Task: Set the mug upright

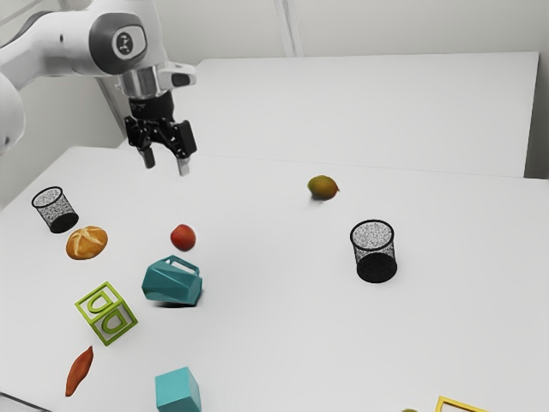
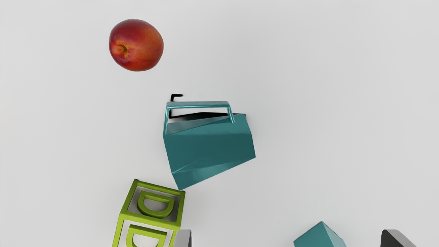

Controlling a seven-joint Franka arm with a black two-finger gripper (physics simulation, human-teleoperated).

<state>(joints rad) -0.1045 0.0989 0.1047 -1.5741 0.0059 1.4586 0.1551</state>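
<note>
The teal mug (image 1: 171,283) lies on its side on the white table, its handle toward the red fruit. Above and behind it, high over the table, is my gripper (image 1: 166,165), open and holding nothing. In the wrist view the mug (image 2: 209,147) shows its faceted side and angular handle, apart from the fingers. My gripper (image 2: 286,238) has its two fingertips spread wide at that view's bottom edge.
Near the mug are a red fruit (image 1: 183,238), a green letter block (image 1: 106,313) and a teal cube (image 1: 177,391). Bread (image 1: 87,243), a mesh cup (image 1: 55,210) and a sweet potato (image 1: 79,371) stand left; a lemon-like fruit (image 1: 322,187) and another mesh cup (image 1: 373,251) right.
</note>
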